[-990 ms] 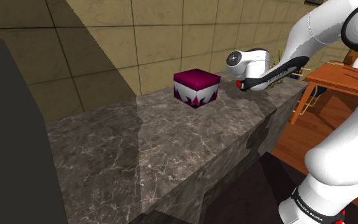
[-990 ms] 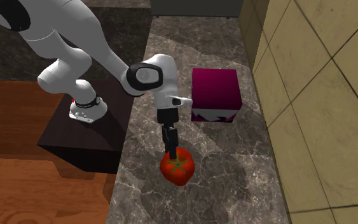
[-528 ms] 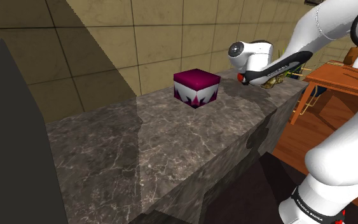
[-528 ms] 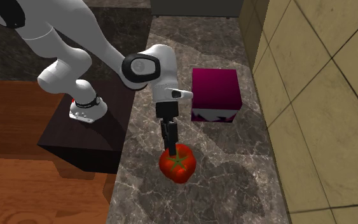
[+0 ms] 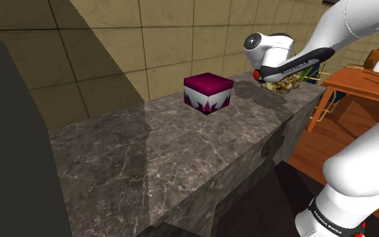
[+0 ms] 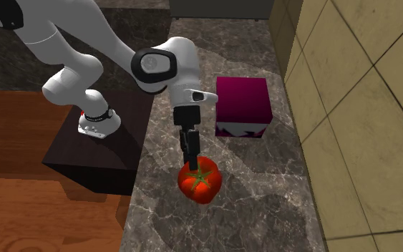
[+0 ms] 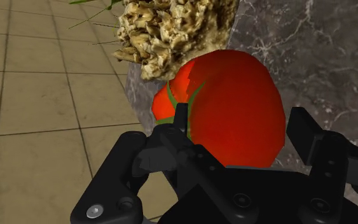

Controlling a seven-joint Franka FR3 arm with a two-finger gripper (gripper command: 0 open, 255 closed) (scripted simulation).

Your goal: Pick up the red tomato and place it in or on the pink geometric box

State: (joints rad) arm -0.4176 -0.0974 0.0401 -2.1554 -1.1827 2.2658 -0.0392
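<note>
Carrying step, second exterior view, listed left to right. Gripper (image 6: 190,162): jaws clamped on the tomato (image 6: 201,183), lower centre of frame, over the counter (image 6: 214,223). Box (image 6: 243,106): upper right of the tomato, near. Recommended: the tomato is to be raised above the box top before being moved across.

Glossy white arm (image 6: 85,39) of rounded links, dark discs at the joints, black lettered band (image 5: 324,217) near its base, all-black gripper (image 6: 190,162) showing one silver screw (image 7: 95,209).
</note>
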